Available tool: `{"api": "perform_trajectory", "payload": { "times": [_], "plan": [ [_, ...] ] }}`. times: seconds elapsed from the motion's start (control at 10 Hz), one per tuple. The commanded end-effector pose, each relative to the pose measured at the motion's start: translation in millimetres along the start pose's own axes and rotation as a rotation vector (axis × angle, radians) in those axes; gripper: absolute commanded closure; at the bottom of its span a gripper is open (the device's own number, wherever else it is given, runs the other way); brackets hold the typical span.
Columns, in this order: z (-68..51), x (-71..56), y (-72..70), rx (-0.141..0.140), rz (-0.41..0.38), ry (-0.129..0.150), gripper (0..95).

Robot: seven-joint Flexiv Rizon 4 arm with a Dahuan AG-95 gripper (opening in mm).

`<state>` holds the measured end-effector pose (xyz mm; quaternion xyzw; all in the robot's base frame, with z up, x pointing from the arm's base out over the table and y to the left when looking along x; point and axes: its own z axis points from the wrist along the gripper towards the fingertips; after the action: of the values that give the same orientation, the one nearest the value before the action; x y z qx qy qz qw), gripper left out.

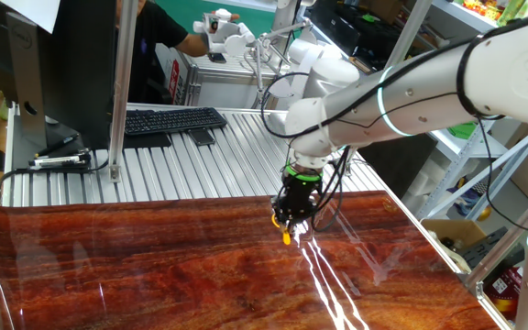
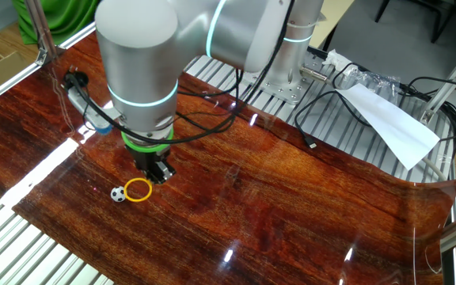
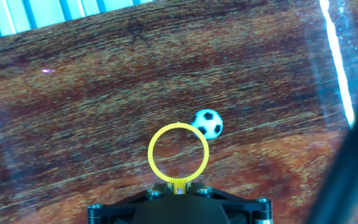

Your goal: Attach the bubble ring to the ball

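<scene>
The bubble ring (image 3: 178, 153) is a thin yellow hoop with a short stem. My gripper (image 3: 178, 188) is shut on that stem and holds the hoop out ahead of the fingers, just above the table. The ball (image 3: 208, 123) is a small black-and-white football lying on the wood, touching or just beyond the hoop's upper right edge in the hand view. In the other fixed view the ring (image 2: 138, 190) hangs under the gripper (image 2: 157, 172), with the ball (image 2: 117, 194) just to its left. In one fixed view the ring (image 1: 287, 237) shows edge-on below the gripper (image 1: 291, 220); the ball is hidden.
The red-brown wood sheet (image 2: 275, 198) covers the slatted metal table. A keyboard (image 1: 172, 120) and monitor stand at the far side. A cable (image 2: 323, 111), white paper (image 2: 390, 123) and plastic wrap lie near the arm's base. A blue-tipped tool (image 2: 93, 119) hangs beside the wrist.
</scene>
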<state>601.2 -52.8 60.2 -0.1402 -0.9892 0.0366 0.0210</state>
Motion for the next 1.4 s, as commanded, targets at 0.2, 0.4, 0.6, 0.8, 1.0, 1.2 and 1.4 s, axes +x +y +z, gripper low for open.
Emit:
{"api": "perform_trajectory", "payload": {
  "times": [0.2, 0.4, 0.6, 0.8, 1.0, 1.2, 1.4],
  "plan": [
    [3.9, 0.4, 11.9, -0.001, 0.023, 0.002, 95.0],
    [8.3, -0.3, 16.0, -0.003, 0.030, 0.002, 95.0],
    [13.5, -1.8, 19.7, -0.006, 0.032, 0.003, 95.0],
    [18.7, -1.8, 22.7, -0.007, 0.032, 0.003, 95.0],
    [23.6, -1.9, 25.4, -0.007, 0.033, 0.002, 95.0],
    [29.0, -2.2, 28.0, -0.006, 0.035, 0.000, 95.0],
    [33.5, -3.3, 28.8, -0.004, 0.034, 0.001, 95.0]
  ]
}}
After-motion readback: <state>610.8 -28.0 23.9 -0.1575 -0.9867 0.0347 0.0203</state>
